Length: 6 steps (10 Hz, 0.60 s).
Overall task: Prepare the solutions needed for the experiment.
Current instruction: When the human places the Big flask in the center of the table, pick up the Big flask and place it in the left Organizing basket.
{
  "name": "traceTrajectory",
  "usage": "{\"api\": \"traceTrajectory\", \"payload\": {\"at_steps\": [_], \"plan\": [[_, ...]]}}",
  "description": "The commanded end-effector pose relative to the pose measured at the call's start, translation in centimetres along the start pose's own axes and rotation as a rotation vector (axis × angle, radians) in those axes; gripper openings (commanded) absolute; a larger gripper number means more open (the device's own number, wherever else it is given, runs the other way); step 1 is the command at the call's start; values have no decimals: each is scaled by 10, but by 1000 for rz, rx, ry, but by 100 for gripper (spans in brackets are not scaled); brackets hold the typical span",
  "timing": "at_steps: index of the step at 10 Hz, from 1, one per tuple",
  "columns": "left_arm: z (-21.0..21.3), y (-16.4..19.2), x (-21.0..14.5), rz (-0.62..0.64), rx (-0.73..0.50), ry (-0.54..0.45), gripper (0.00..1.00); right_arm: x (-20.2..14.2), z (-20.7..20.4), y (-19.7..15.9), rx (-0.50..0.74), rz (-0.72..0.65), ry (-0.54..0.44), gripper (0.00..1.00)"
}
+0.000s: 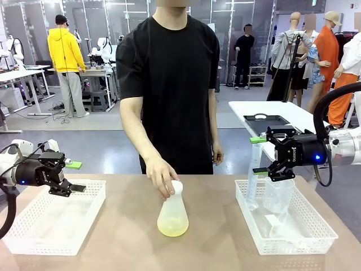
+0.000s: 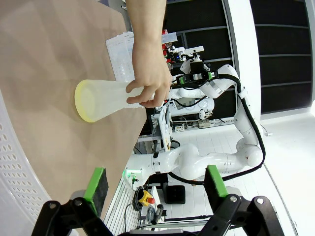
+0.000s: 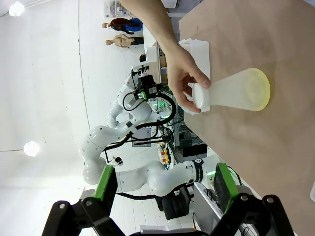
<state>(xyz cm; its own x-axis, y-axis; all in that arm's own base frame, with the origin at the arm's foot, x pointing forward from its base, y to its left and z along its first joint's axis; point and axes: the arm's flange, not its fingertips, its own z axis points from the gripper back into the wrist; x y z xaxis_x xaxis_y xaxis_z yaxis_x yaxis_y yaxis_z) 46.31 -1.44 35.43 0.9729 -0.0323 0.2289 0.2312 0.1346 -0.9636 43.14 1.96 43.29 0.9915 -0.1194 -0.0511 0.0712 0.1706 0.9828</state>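
Two tools hang wide open and hold nothing: the left tool [image 1: 75, 176] and the right tool [image 1: 259, 154]. Farther out, the yellow solution [image 1: 172, 228] sits in a flask [image 1: 172, 212] in the middle of the surface [image 1: 217, 231]. A person's hand [image 1: 162, 178] grips its neck. A bump or a tip could spill it.

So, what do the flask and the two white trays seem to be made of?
Conical flask: probably translucent, slightly frosted plastic; the pale yellow liquid shows hazily through its wall. Left tray and right tray: probably matte white moulded plastic, with rows of small holes.
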Motion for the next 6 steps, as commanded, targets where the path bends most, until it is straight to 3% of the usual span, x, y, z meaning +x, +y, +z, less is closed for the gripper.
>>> {"api": "traceTrajectory", "payload": {"at_steps": [1, 6], "plan": [[-2, 0, 2, -1, 7, -13, 100, 0, 0, 2, -2, 5, -5, 100], [-2, 0, 2, -1, 7, -13, 100, 0, 0, 2, -2, 5, -5, 100]]}}
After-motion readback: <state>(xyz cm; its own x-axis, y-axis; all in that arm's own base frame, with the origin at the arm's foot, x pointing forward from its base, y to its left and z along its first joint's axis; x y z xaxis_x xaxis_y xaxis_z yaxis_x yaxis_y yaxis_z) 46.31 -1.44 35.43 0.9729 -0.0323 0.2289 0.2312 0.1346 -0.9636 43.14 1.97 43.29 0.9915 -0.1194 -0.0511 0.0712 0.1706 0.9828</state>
